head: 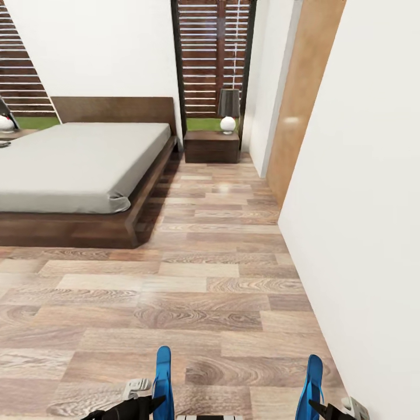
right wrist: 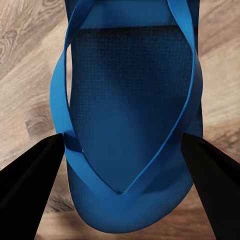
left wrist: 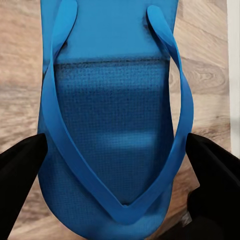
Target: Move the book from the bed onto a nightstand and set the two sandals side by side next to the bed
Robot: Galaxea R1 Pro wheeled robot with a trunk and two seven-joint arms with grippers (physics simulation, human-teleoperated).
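Holding one bright blue flat flip-flop sandal in each gripper, low at head view's bottom edge, both cut off there: left sandal (head: 164, 379), right sandal (head: 310, 386). Left gripper (left wrist: 117, 150) clamped on sandal sides, black fingers (left wrist: 20, 175) pressing both edges; heel end out of frame. Right gripper (right wrist: 122, 150) same, fingers (right wrist: 30, 180) against the sole (right wrist: 132, 100) edges. Both sandals above light-brown wood-plank floor (head: 221, 274), well apart from each other. Large low bed (head: 76, 157), dark wood frame, pale grey mattress, ahead left, partly cropped. Dark-brown nightstand (head: 211, 146) beside it, carrying a black-shaded lamp (head: 228, 111). White wall (head: 361, 204) close on right. Arms low, barely visible.
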